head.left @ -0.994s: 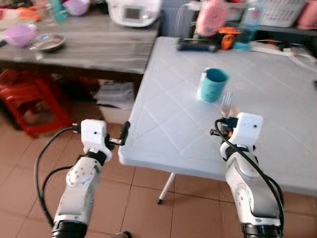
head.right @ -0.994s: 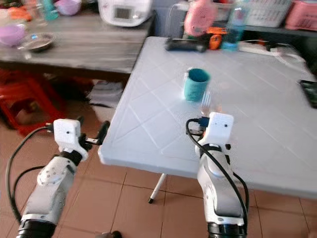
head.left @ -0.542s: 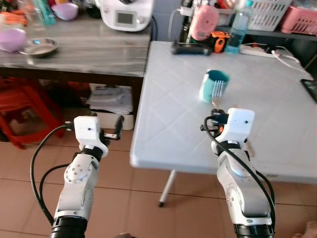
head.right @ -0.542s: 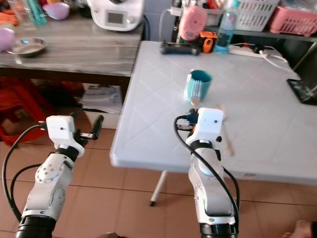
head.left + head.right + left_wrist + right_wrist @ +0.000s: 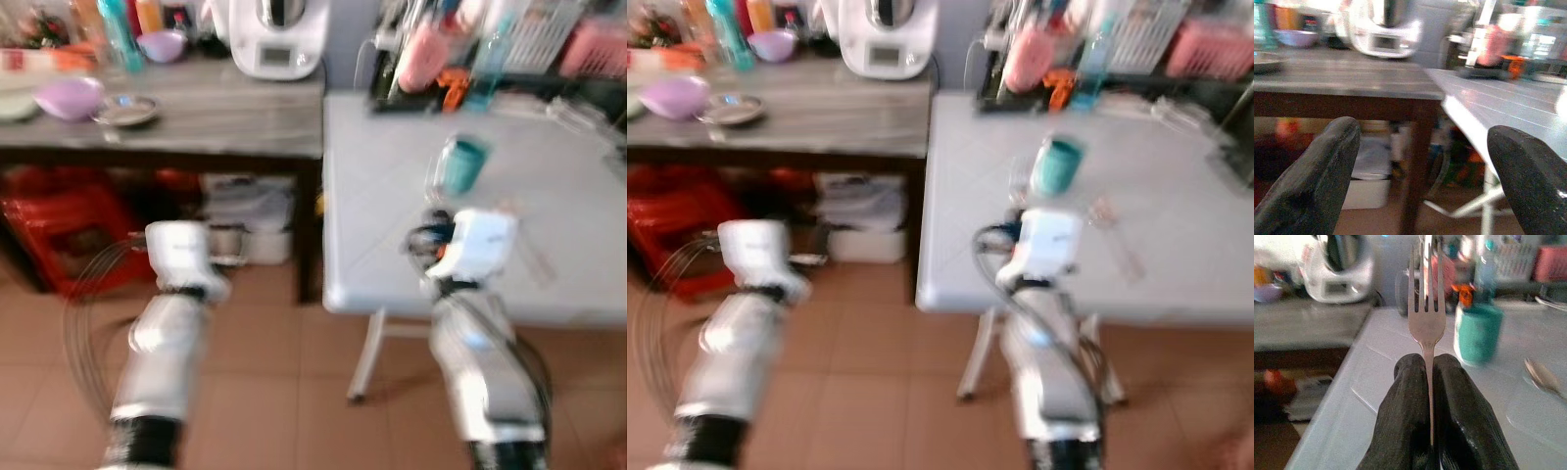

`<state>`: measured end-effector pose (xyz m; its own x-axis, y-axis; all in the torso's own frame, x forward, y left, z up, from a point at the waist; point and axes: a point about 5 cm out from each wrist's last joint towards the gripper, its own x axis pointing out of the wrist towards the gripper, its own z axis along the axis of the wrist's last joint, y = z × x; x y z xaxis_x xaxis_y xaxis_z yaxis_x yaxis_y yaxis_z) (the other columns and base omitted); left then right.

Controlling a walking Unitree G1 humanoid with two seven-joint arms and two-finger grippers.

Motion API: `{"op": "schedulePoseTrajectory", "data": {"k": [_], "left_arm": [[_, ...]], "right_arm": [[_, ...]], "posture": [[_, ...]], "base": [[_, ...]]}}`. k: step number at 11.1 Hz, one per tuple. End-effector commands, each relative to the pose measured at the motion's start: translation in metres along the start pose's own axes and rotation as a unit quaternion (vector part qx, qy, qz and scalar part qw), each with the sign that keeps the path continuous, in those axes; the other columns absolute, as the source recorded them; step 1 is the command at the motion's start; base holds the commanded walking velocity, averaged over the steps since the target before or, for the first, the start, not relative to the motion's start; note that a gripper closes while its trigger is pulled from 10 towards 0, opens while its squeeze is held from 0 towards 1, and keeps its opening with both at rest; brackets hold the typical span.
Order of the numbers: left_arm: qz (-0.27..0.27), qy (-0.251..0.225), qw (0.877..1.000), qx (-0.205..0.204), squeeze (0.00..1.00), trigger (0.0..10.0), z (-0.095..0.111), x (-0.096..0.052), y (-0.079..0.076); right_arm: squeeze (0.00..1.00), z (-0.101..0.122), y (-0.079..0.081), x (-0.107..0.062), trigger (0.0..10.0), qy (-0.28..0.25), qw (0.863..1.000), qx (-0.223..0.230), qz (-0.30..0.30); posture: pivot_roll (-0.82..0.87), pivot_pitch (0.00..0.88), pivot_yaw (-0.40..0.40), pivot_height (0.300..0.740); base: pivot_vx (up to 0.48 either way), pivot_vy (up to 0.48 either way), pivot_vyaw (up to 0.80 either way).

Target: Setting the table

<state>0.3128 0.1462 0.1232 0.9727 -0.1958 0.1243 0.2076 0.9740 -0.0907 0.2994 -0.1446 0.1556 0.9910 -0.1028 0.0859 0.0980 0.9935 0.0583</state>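
Note:
My right gripper [image 5: 1428, 363] is shut on the handle of a metal fork [image 5: 1426, 308], whose tines stand upright. It hovers at the front edge of the white table [image 5: 392, 225]. Beyond it a teal cup [image 5: 462, 164] stands on the table, and a spoon [image 5: 1542, 374] lies on the tabletop to the cup's right. My left gripper [image 5: 1422, 131] is open and holds nothing. It hangs over the tiled floor, left of the white table and in front of the wooden side table [image 5: 1352, 83]. The eye views are blurred.
The wooden side table [image 5: 196, 127] carries a purple bowl [image 5: 69, 96], a metal dish [image 5: 124, 108] and a white appliance [image 5: 274, 39]. A red stool [image 5: 59, 225] and boxes sit under it. A pink object and a bottle [image 5: 487, 69] crowd the white table's far edge.
The whole picture has shifted and blurred, so the camera has moved; the white table now sits further right. The right gripper still holds the fork and the left stays open.

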Motion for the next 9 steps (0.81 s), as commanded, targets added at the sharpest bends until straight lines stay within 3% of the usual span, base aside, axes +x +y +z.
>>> {"op": "schedulePoseTrajectory", "data": {"k": [1, 6, 9], "left_arm": [[0.005, -0.008, 1.000, 0.013, 0.00, 10.0, 0.0044, 0.0009, 0.0065], [-0.005, -0.008, 1.000, 0.011, 0.00, 10.0, 0.0039, 0.0053, 0.0005], [-0.002, -0.010, 1.000, 0.012, 0.00, 10.0, 0.0053, 0.0086, 0.0013]], "right_arm": [[0.00, 0.0058, 0.0044, 0.0017, 10.0, -0.015, 1.000, 0.004, 0.005], [0.00, 0.0040, 0.0032, 0.0027, 10.0, -0.022, 1.000, 0.008, -0.004], [0.00, 0.0036, -0.0010, 0.0010, 10.0, -0.027, 1.000, 0.002, -0.008]], "posture": [[0.08, 0.037, -0.027, 0.740], [0.08, 0.026, -0.003, 0.740], [0.08, 0.026, -0.007, 0.740]], "base": [[0.000, 0.450, -0.49], [0.000, 0.449, -0.57], [0.000, 0.456, 0.00]]}}
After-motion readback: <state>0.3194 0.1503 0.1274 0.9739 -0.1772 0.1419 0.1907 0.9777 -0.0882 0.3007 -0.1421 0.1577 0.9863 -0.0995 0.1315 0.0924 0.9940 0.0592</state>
